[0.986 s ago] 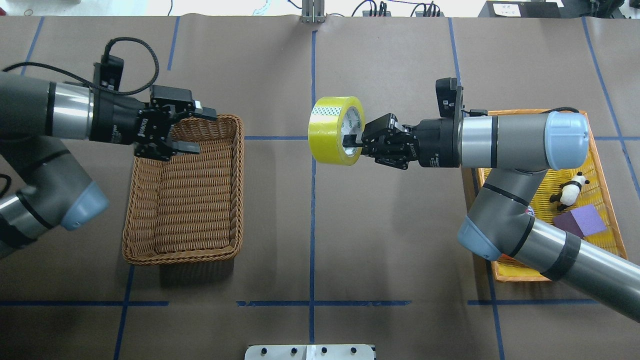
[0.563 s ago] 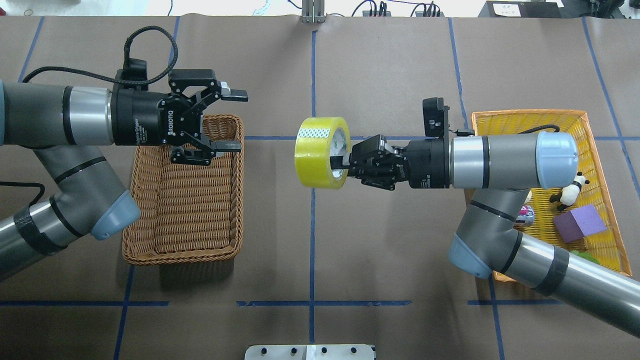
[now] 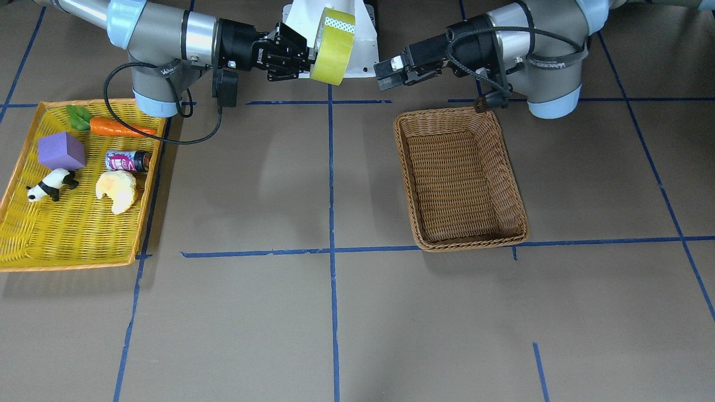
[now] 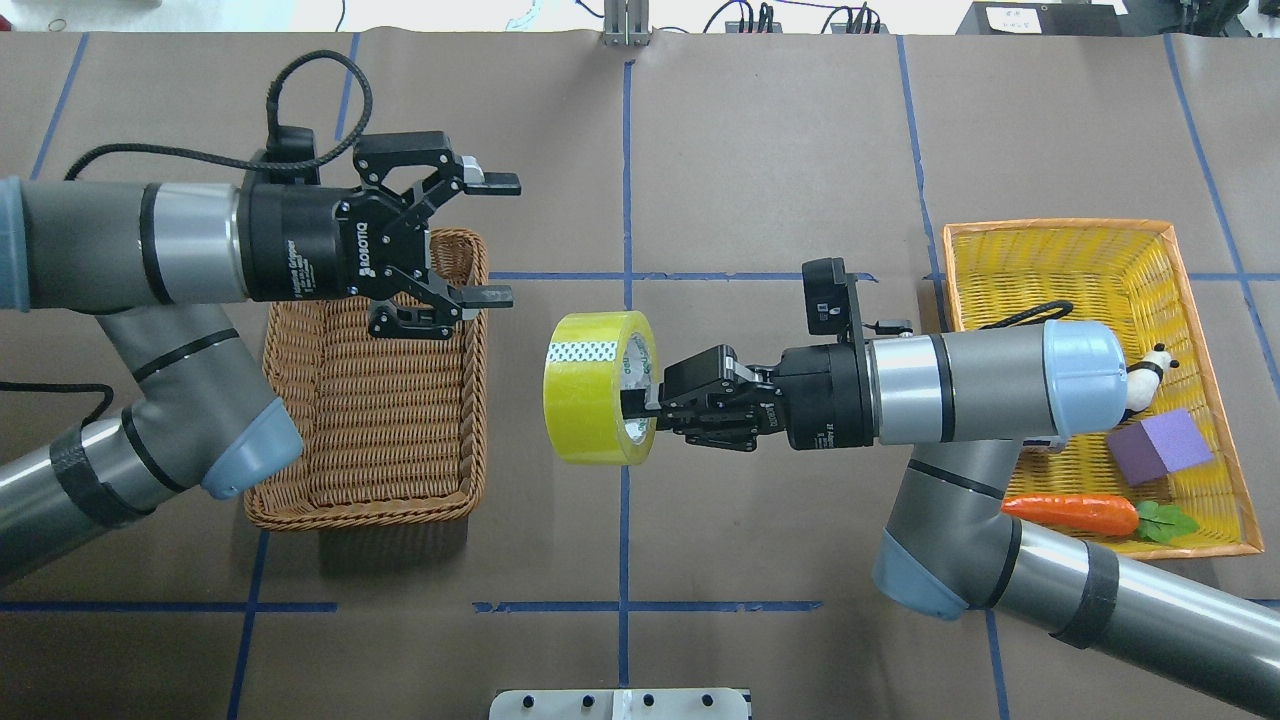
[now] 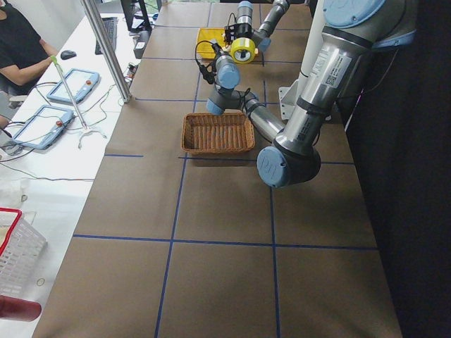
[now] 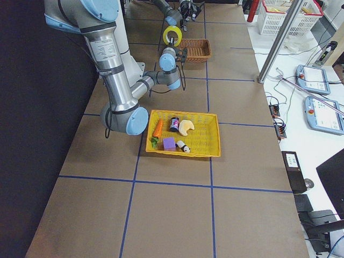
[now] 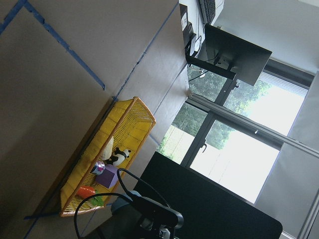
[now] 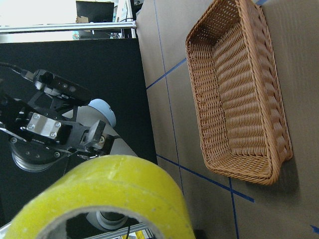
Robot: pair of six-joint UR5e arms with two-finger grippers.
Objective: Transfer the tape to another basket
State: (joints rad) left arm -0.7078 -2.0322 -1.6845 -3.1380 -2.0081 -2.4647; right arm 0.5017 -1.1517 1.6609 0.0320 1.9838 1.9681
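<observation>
Tape pinched at its rim by right fingers, short of basket; left fingers spread nearby. Narrow hold: could twist, slip, drop onto bench mid-handover.

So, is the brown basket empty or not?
Empty: the basket shows only bare weave inside; the tape is in the air, outside it.

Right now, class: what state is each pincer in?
Left pincer: open, holding nothing.
Right pincer: shut on the tape.
</observation>
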